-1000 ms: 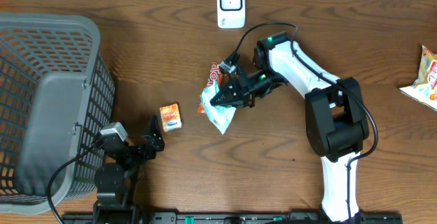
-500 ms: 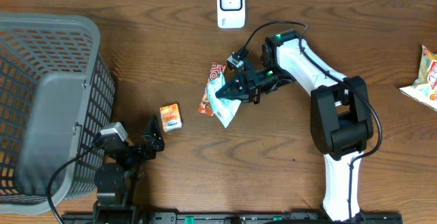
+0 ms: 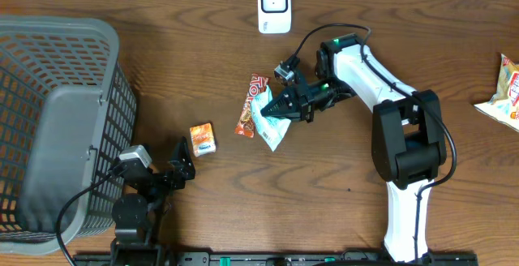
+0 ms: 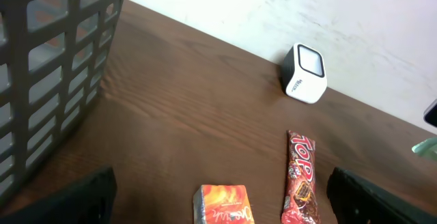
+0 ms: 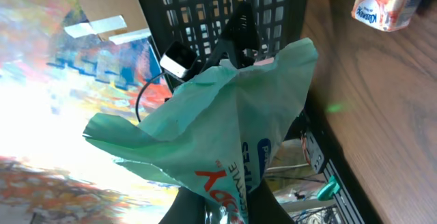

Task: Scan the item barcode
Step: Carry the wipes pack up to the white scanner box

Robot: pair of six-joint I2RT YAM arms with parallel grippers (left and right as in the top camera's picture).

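Looking down on a dark brown wooden worktop [image 3: 340, 209], with a grey plastic lattice basket [image 3: 57, 120] filling its left end. Reaching in from the lower right on a white-and-black right arm [image 3: 381, 87], with the right tool [image 3: 269, 110] pressed together on a crumpled mint-green plastic pouch [image 3: 272, 134], pinching its upper part and holding it clear of the wood, below and near a white box-shaped scanner [image 3: 274, 6] standing at the far edge. Shifted slightly up and to the right since a second ago, carrying the pouch along and uncovering more of a red foil-wrapped candy bar [image 3: 249, 108] lying flat just left of it. Resting at the right edge, well apart from all that: a yellow-and-orange snack bag [image 3: 507, 92]. Lying unmoved between basket and pouch: a small orange carton [image 3: 203, 139]. Parked beside the basket, same as before, with the left tool [image 3: 185, 162] spread wide and gripping nothing.
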